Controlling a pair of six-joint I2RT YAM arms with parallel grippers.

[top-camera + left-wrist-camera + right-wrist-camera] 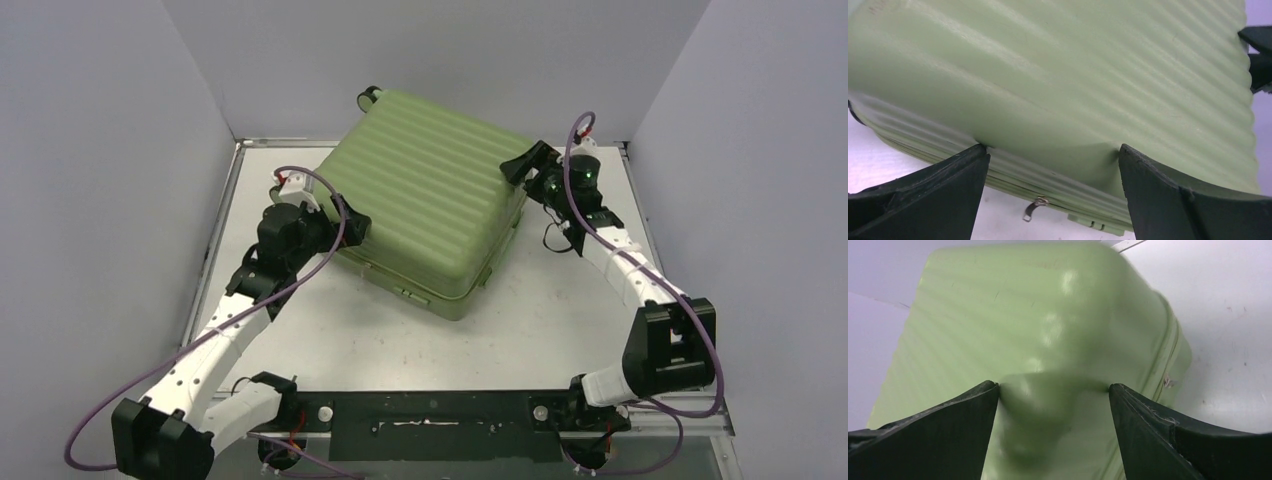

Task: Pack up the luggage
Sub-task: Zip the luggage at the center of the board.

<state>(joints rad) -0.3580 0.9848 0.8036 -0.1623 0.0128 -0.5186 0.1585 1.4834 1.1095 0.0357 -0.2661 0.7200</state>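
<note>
Looking at the suitcase [425,200] shut and lying flat, ribbed side up, mid-back of the surface [520,330]. Turned diagonal, with one wheel [368,97] toward the back wall. Seems zipped along the visible seam, with a zipper pull [1032,209] dangling low on the side facing the left wrist view. Can't tell what's inside.

Left hand [345,225]: spread wide, gripping nothing, fingertips [968,165] pressed on the shell at its left edge. Right hand [525,163]: same story, spread wide and empty, tips against the far-right corner.

Handling guess:
- Expect a stiff hard shell, maybe slight give under point pressure.
- Looks smooth and glossy, so likely slippery. Ribs may offer a little purchase across the grooves, none along them.
- Far too wide for either hand to span, so no pinching the body.
- Weight unknown. Bulky regardless, so better slid than lifted.

Where to take hold:
- Squeeze or push from opposite sides with both hands, roughly as placed now.
- For anything finer, go for the zipper pull or the seam lip.

Risks: spinning on the surface if pushed off-centre, and tips skating off the rounded corner.
</note>
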